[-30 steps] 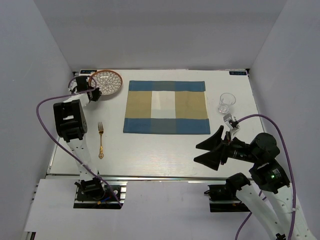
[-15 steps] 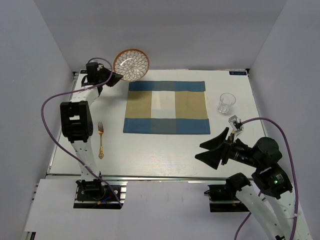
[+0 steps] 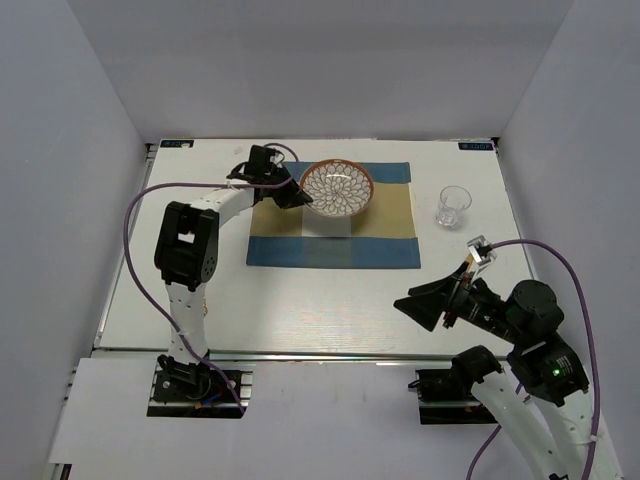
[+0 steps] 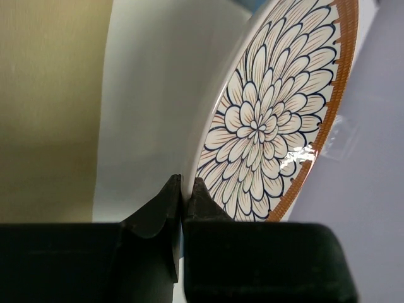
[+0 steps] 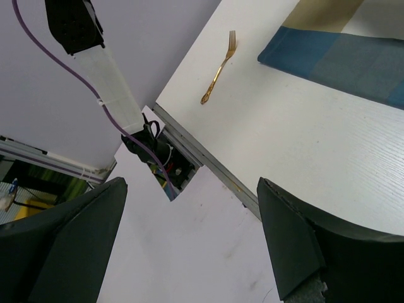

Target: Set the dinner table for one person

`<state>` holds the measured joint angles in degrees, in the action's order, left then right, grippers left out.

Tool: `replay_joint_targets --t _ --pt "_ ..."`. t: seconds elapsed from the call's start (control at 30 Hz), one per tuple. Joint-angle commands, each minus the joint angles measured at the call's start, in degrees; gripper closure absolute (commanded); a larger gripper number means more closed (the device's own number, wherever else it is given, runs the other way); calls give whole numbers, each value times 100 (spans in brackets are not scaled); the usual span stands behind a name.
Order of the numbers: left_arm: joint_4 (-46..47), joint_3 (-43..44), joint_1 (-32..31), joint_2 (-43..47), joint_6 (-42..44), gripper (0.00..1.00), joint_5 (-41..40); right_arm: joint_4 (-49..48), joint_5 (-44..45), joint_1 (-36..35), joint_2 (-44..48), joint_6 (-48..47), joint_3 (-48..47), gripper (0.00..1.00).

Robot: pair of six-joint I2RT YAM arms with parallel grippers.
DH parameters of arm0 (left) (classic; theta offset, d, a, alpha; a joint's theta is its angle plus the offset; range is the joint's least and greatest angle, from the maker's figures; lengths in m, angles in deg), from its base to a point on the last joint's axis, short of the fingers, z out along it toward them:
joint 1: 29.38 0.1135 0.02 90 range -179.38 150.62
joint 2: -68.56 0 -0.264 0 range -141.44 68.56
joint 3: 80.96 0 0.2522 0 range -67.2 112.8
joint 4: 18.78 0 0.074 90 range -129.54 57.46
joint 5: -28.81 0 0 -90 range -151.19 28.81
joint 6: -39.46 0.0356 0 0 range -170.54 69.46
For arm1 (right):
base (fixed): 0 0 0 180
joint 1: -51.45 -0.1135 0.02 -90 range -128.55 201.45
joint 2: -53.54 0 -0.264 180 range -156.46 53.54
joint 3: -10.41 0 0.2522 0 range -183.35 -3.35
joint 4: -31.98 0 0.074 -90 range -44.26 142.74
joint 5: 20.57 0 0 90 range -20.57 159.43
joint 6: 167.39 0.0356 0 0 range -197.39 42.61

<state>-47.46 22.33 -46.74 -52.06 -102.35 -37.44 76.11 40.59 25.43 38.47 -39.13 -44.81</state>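
White dinner table [image 3: 300, 300] with blue-and-tan placemat [image 3: 380, 252] between plain grey walls [image 3: 320, 70]

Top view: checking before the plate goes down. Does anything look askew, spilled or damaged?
Nothing stands out. The placemat lies square, the glass stands upright right of it, and the left hand pinches the floral plate by its rim over the placemat.

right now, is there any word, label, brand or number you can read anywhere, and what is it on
Nothing here is legible as text.
Dark label at the far left corner of the dinner table: light characters, too small to read.
Second dark label at the far right corner: also too small to read.
Plate, placemat, glass: no writing, only a petal pattern on the plate.
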Motion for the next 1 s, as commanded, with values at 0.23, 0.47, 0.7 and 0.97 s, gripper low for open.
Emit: replay_joint_targets --t 0.23,0.47,0.7,0.97 --pt "525 -251 -82 311 189 100 165 101 160 -8 206 155 58 11" --pt "551 -296 -136 179 233 100 332 -5 133 -8 197 234 225 11" --pt "604 -463 -241 355 242 100 324 -92 142 0 206 269 410 11" --pt "481 -630 -241 539 242 2 157 -181 80 9 154 243 462 11"
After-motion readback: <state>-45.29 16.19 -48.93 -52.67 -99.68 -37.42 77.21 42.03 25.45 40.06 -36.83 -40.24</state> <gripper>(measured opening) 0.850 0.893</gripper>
